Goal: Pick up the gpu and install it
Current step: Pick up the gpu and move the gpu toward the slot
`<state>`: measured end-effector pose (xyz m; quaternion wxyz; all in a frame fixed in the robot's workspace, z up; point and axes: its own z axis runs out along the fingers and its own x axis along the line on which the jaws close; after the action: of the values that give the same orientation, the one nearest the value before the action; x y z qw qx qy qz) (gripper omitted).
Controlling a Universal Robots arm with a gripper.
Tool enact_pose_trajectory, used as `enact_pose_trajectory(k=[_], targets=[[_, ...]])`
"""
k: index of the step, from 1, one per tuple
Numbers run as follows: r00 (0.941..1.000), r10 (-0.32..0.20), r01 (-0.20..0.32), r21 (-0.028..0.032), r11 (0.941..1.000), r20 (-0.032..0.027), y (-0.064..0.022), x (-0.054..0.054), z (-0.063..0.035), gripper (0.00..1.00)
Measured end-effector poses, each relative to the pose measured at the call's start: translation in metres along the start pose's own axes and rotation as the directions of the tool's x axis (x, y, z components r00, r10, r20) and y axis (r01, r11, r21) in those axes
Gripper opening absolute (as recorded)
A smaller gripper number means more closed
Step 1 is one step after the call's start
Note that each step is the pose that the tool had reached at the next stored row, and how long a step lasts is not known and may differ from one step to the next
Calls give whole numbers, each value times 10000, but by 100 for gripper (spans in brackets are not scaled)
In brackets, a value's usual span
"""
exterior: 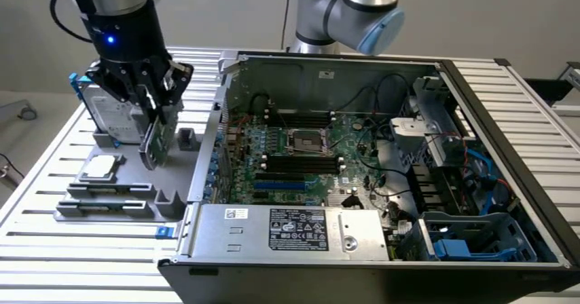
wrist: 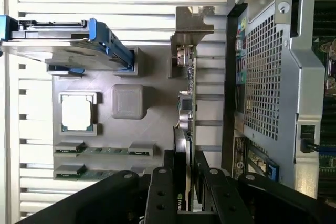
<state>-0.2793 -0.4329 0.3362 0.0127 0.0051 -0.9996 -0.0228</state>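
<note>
Black gripper (exterior: 149, 106) clamped on the green gpu (exterior: 156, 141), card held upright on edge over the grey parts tray (exterior: 136, 176), just beside the open computer case (exterior: 272, 70), hard drive (exterior: 113, 117) close by, processor (exterior: 100, 167) and memory sticks (exterior: 104, 205) on the tray.

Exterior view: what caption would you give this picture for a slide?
Robot gripper holds the gpu upright at a grey parts tray, beside an open computer case.
</note>
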Motion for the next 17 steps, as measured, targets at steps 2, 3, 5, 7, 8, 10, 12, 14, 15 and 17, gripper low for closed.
enact_pose_trajectory(k=[2,3,5,7,8,10,12,14,15,17], targets=[[10000,-7,7,-5,10000,0,4,-32,-91,26],[10000,-10,10,-14,10000,1,6,-57,-135,26],[10000,-20,20,-38,10000,1,9,-124,-228,26],[10000,-29,29,-62,10000,-1,13,-198,-316,26],[10000,-34,34,-72,10000,-4,14,-241,-367,26],[10000,-42,42,-86,10000,-16,17,-324,-459,26],[10000,-48,48,-100,9999,-30,19,-409,-551,26],[10000,-55,55,-118,9999,-46,21,-497,-643,26],[10000,-58,58,-130,9999,-52,23,-541,-689,26],[10000,-59,58,-153,9999,-70,26,-631,-781,26]])
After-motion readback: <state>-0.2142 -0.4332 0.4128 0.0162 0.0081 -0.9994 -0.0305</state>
